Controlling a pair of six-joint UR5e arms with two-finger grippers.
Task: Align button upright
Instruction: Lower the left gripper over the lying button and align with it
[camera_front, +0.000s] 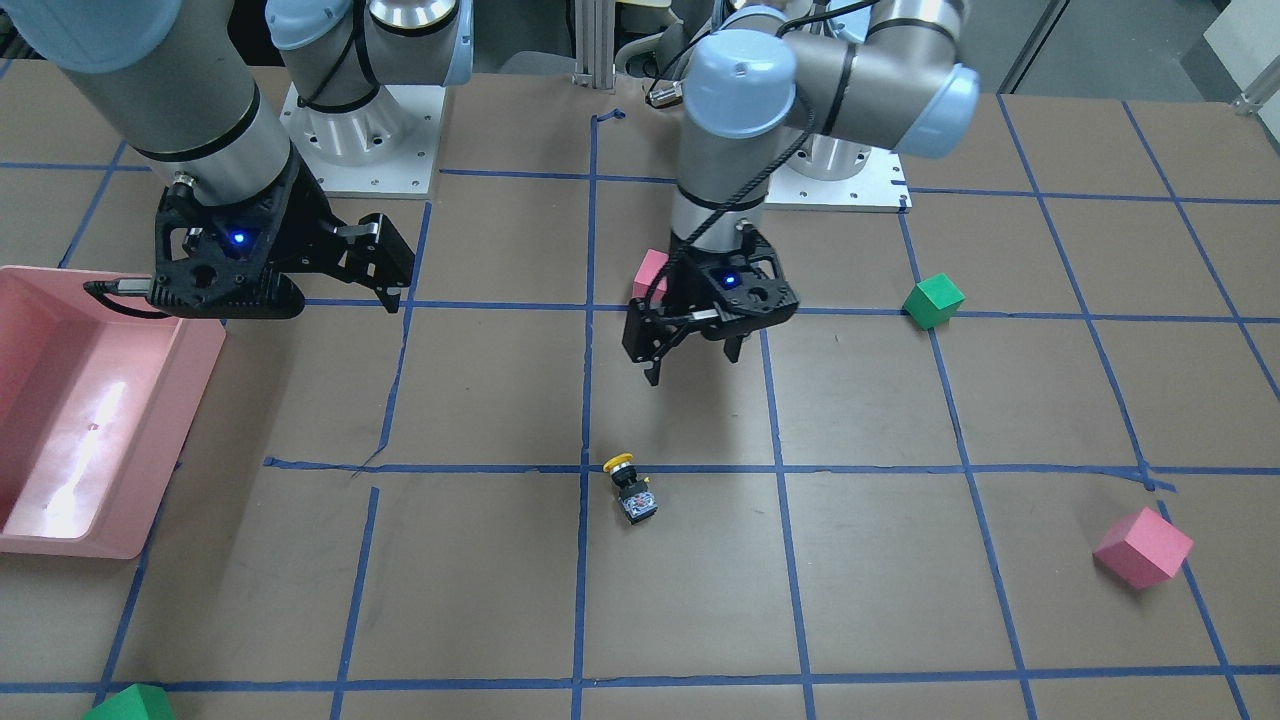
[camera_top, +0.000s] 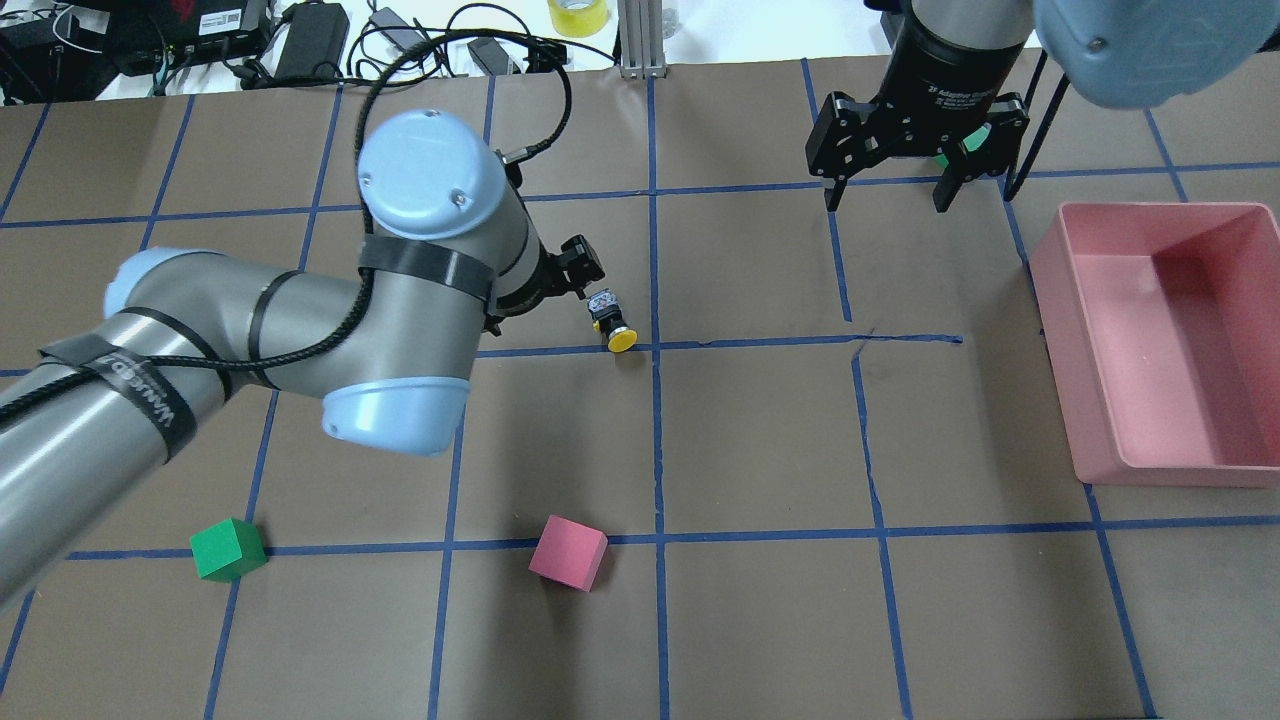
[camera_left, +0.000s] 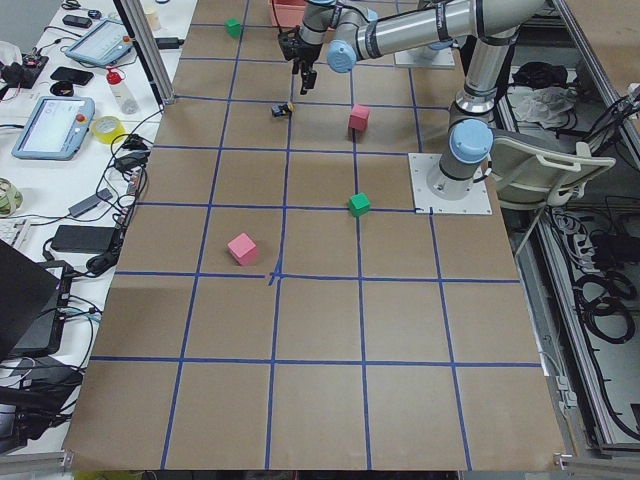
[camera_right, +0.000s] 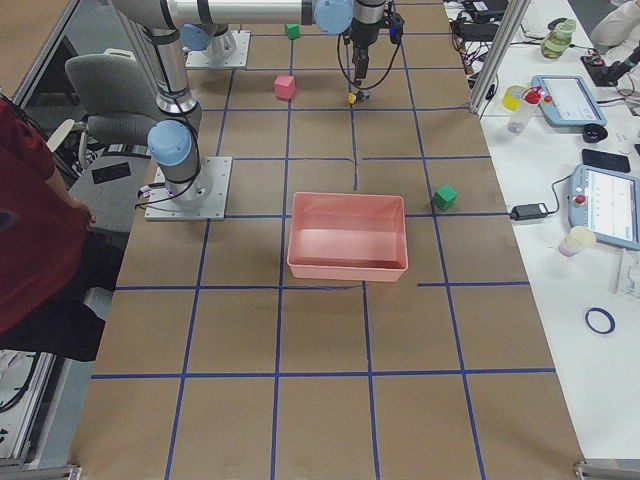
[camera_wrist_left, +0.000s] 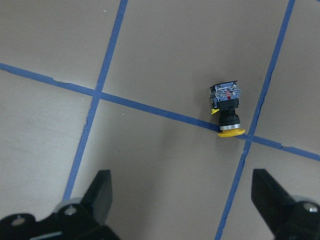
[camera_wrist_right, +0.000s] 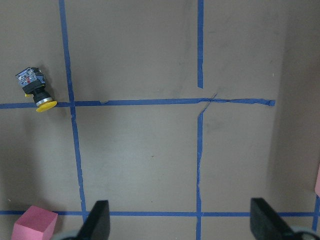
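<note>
Left gripper (camera_wrist_left: 180, 177) hangs above the counter (camera_top: 760, 450) with its fingers spread wide and nothing between them. In the overhead view it sits left of centre, mostly hidden under its own arm.

Just to its right, near the middle of that view, the button (camera_top: 610, 322) lies on its side. Its yellow cap rests on a blue tape line (camera_top: 760, 343), and its pale terminal base points toward the upper left of the frame.

In the left wrist view the button (camera_wrist_left: 227, 112) sits above the gripper's gap and right of centre, nearer the right-hand finger. Its long axis runs almost straight up the frame, cap toward the gripper, so it crosses the line between the two fingers. I judge that the fingers could close across the black body after a shift right and forward, then a descent.

Farther right, in the upper right of the overhead view, the right gripper (camera_top: 887, 195) is also spread and empty, well apart from the button. The left arm is clearly the nearer one. A pink tray (camera_top: 1072, 360) sits at the right edge.
</note>
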